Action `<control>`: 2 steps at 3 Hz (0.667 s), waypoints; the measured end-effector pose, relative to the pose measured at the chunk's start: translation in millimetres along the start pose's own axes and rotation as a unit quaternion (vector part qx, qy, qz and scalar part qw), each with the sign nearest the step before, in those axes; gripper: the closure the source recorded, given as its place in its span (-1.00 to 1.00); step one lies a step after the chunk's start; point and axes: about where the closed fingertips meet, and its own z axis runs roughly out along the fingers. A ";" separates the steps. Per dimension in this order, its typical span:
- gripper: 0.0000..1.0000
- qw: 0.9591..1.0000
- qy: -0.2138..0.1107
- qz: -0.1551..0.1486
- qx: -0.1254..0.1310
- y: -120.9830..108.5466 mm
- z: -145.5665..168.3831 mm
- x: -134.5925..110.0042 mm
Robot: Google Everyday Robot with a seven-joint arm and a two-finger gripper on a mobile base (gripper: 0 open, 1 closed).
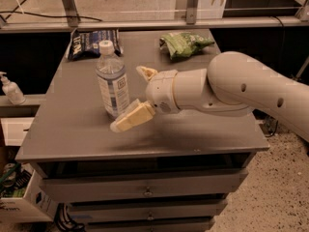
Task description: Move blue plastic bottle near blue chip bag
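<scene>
The blue plastic bottle (pixel 112 79) stands upright on the grey table (pixel 77 134), clear with a white cap and a blue-and-white label. The blue chip bag (pixel 91 41) lies flat at the table's back left, behind the bottle and apart from it. My gripper (pixel 128 98) comes in from the right on a white arm and is open, its cream fingers spread. The near finger (pixel 130 120) lies just in front of the bottle's base and the far finger (pixel 146 73) is to the bottle's right. The bottle sits at the mouth of the fingers, not gripped.
A light green snack bag (pixel 183 43) lies at the back right of the table. A small white pump bottle (pixel 9 88) stands on a ledge to the left, off the table. Drawers are below the tabletop. A metal frame runs behind the table.
</scene>
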 end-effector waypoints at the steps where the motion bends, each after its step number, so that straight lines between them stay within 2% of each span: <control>1: -1.00 0.999 -0.034 0.033 0.007 -10.6 14.4 -5.5; 2: -1.00 0.995 -0.059 0.081 0.003 -12.7 26.0 -3.7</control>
